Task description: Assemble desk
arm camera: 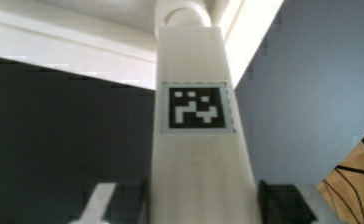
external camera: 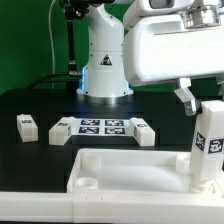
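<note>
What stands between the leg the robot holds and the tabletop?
Nothing visible. The leg hangs at the tabletop's end on the exterior view's right; the other legs lie farther back.

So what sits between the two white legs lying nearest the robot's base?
The marker board, a flat white sheet of printed tags, lies between one leg and the other leg; the exterior view shows it.
</note>
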Tool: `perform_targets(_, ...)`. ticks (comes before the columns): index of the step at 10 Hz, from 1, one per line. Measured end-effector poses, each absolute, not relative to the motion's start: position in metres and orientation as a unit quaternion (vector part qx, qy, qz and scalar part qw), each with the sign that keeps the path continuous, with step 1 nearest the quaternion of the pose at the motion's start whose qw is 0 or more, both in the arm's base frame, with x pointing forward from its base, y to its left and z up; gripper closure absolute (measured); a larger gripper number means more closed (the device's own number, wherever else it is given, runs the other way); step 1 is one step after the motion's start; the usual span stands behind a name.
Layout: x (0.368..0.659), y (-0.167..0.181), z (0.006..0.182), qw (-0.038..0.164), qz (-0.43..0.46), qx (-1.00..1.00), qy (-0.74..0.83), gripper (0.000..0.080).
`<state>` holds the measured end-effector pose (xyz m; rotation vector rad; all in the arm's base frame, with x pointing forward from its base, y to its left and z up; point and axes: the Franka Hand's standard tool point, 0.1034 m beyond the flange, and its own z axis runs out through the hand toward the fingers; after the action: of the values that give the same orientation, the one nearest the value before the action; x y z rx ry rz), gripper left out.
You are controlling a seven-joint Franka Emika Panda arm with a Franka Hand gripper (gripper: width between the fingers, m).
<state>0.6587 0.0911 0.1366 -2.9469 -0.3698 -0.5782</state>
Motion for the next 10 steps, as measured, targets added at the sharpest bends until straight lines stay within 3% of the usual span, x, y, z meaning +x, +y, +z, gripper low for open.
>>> perform_targets(10,0.654,0.094,0.125,0.054,-0.208,-0.969,-0.121,0.0509)
